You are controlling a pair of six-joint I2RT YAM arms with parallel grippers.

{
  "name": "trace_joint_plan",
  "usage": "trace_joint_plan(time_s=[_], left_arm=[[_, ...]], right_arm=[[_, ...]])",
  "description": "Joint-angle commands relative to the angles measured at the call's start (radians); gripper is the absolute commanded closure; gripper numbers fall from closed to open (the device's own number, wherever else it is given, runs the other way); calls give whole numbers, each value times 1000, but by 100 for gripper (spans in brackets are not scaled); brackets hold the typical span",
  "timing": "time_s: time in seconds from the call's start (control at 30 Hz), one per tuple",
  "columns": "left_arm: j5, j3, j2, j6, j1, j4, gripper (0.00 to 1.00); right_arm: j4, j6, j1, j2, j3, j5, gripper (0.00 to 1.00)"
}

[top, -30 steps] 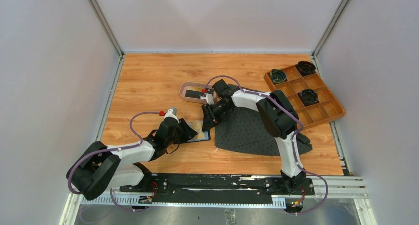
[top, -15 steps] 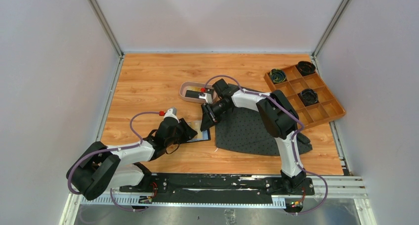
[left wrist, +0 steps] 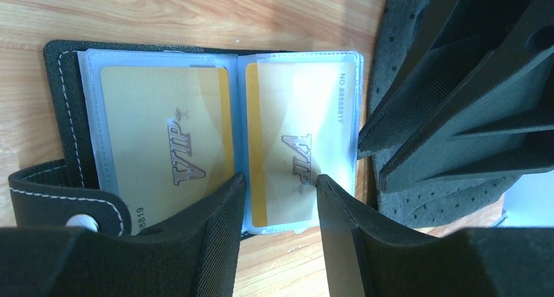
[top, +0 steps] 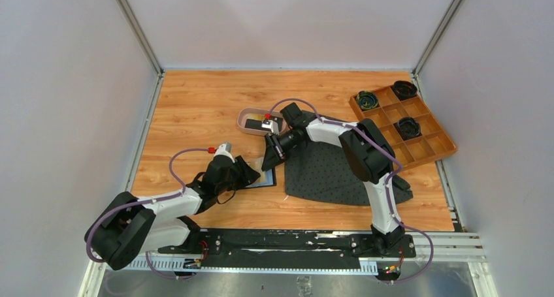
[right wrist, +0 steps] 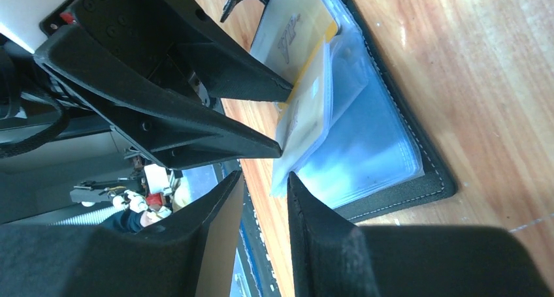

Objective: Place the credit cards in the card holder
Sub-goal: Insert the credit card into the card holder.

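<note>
The black card holder (left wrist: 62, 114) lies open on the wood, snap tab at its lower left. Its clear sleeves hold two gold credit cards (left wrist: 163, 127) (left wrist: 297, 108). My left gripper (left wrist: 279, 179) is open, its tips just over the near edge of the right sleeve, clamping nothing. In the right wrist view one sleeve leaf with a gold card (right wrist: 297, 23) stands lifted off the holder (right wrist: 418, 179). My right gripper (right wrist: 262, 179) is narrowly open beside that leaf's corner, opposite the left fingers (right wrist: 196, 127). From above, both grippers (top: 253, 175) (top: 270, 156) meet at the holder (top: 266, 179).
A pinkish tray (top: 243, 121) behind the right gripper holds a dark card (top: 255, 124). A dark dotted cloth (top: 333, 173) lies right of the holder, under the right arm. An orange-brown compartmented box (top: 424, 147) with dark round items sits far right.
The left jaws have opened a little wider. The right gripper has shifted slightly left and away, closer to the holder's far edge.
</note>
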Motion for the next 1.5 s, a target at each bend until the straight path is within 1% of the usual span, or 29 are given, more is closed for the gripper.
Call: trace_joint_plan(time_s=[0.0, 0.17, 0.23, 0.47, 0.6, 0.7, 1.07, 1.37, 1.47], left_arm=[[2, -25, -46, 7, 16, -12, 50], [33, -42, -95, -1, 33, -12, 45], [45, -46, -109, 0, 38, -12, 41], [115, -33, -112, 37, 49, -12, 34], [146, -22, -90, 53, 50, -12, 33], [152, -20, -75, 56, 50, -12, 33], [173, -1, -80, 70, 50, -12, 31], [181, 15, -64, 78, 50, -12, 27], [180, 21, -43, 78, 50, -12, 27]], right_arm=[[46, 62, -12, 13, -13, -55, 65], [58, 84, -14, 34, -14, -61, 65], [65, 95, -13, 44, -15, -65, 65], [134, 175, -17, 67, -23, -97, 65], [219, 254, -17, 72, -45, -133, 65], [247, 281, -19, 69, -52, -145, 65], [263, 307, -17, 78, -55, -152, 67], [263, 320, -18, 85, -58, -158, 68], [298, 328, -17, 83, -61, -162, 68]])
